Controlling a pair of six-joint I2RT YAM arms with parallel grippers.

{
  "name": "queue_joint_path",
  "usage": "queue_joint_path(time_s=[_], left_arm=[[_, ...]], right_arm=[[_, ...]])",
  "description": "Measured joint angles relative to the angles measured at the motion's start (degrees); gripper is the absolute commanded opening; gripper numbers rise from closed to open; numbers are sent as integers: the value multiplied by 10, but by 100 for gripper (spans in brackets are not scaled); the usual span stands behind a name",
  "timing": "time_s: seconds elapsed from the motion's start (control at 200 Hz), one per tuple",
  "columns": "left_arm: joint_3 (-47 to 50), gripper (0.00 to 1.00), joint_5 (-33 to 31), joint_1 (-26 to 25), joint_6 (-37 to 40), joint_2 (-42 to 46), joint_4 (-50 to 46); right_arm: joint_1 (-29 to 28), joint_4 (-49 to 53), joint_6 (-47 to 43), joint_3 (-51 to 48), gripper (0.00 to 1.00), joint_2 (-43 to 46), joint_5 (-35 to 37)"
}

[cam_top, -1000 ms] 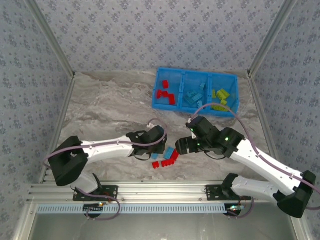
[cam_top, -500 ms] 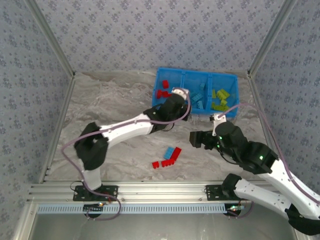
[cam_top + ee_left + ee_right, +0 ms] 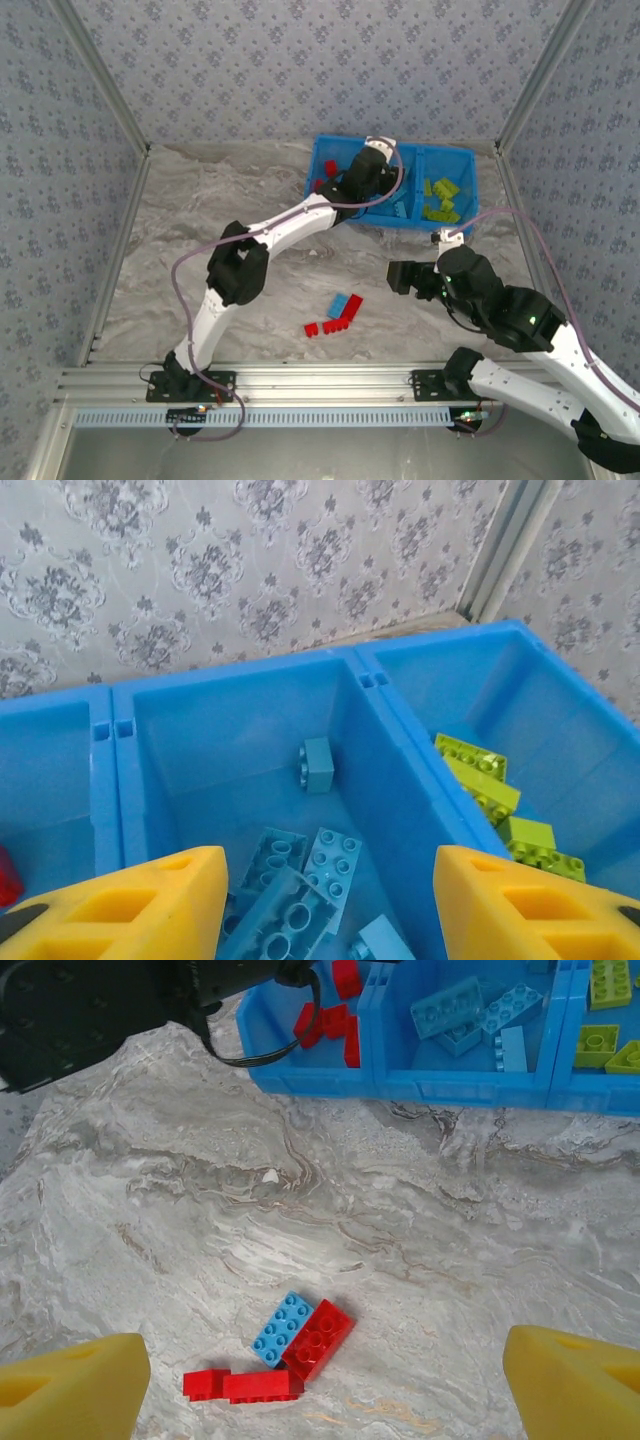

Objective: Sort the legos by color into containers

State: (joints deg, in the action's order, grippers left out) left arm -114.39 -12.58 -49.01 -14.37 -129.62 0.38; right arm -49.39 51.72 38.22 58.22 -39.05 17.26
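- Your left gripper (image 3: 380, 155) has gone up from the loose pile to the bright blue plastic tray with three boxes (image 3: 450, 1088), in the upper middle of the top view. It now hangs over the middle box.
- Its yellow fingers (image 3: 150, 900) have come apart, and nothing is between them.
- Past them, a small light blue plastic brick (image 3: 318, 765) is near the back of the middle box. More light blue bricks (image 3: 300, 880) lie at the bottom of the left wrist view.
- The red bricks in the tray (image 3: 328, 172) lie in the left box. The yellow-green bricks (image 3: 490, 790) lie in the right box.
- Your right gripper (image 3: 402, 277) has pulled back to the right of the pile. Its jaws are wide open and empty.
- On the grey marble table (image 3: 150, 1210), low in the middle of the right wrist view, one loose light blue brick (image 3: 284, 1327) touches a loose red brick (image 3: 318, 1340). More loose red bricks (image 3: 245, 1385) lie just beside them.
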Motion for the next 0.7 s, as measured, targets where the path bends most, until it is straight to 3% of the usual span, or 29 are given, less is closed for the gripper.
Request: queue_joint_path(time_s=[0.13,0.395,0.575,0.705], left_arm=[[167,56,6,-7,-3,120,35],[477,56,-11,-43,-16,474,36],[619,63,-30,-101,-9,687,-51],[671,74,22,-114,24,789,-160]], right_arm=[[0,0,5,-3,94,0,2],[0,-8,24,-52,93,-40,-28],[-2,-19,67,-74,91,-141,-62],[-4,-66,100,-79,84,-256,-111]])
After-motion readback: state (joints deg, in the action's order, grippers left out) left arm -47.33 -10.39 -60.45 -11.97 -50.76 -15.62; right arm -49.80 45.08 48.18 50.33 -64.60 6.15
